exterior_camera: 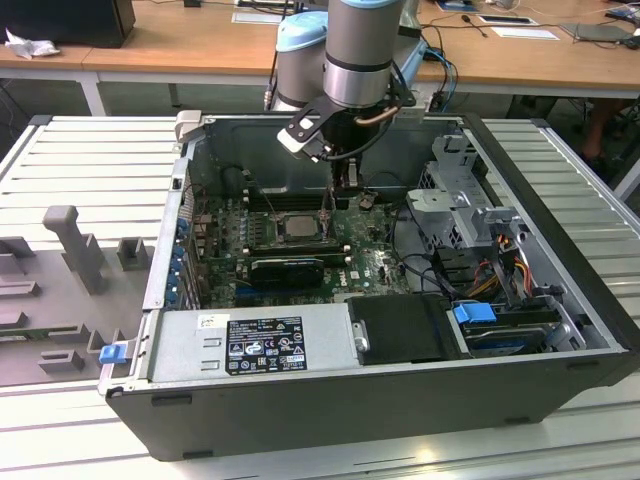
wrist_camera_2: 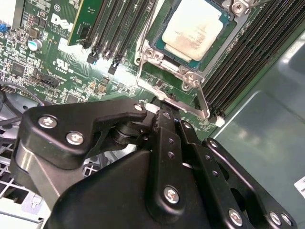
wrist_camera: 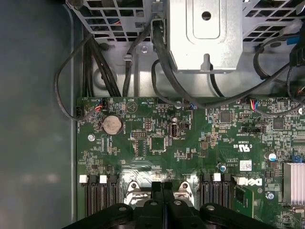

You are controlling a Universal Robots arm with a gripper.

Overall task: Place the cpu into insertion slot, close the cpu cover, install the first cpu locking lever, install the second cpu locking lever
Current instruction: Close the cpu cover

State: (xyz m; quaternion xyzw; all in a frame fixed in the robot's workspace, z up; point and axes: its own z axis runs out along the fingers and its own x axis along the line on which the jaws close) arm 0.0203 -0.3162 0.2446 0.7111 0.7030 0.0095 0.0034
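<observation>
The cpu (wrist_camera_2: 195, 26), silver-topped, lies flat in the insertion slot (wrist_camera_2: 148, 53) on the green board; in the exterior view the cpu (exterior_camera: 298, 226) sits mid-case. The cpu cover (wrist_camera_2: 187, 75) stands open as a metal frame at the chip's side. A thin locking lever (wrist_camera_2: 204, 101) runs along the slot's edge. My gripper (wrist_camera_2: 164, 114) hangs just over that edge, its black fingers (wrist_camera: 156, 188) pressed together at the slot's corner brackets (wrist_camera: 131, 187). The fingertips pinch no lever. The arm reaches down into the case, the gripper (exterior_camera: 335, 200) to the exterior view's right of the chip.
Long black memory slots (wrist_camera_2: 248, 52) flank the socket. A black card (exterior_camera: 285, 268) lies nearer the camera than the cpu, then the power supply (exterior_camera: 260, 340). A metal drive cage (wrist_camera: 205, 33) with black cables (wrist_camera: 109, 71) stands close by. Case walls (exterior_camera: 560, 250) enclose everything.
</observation>
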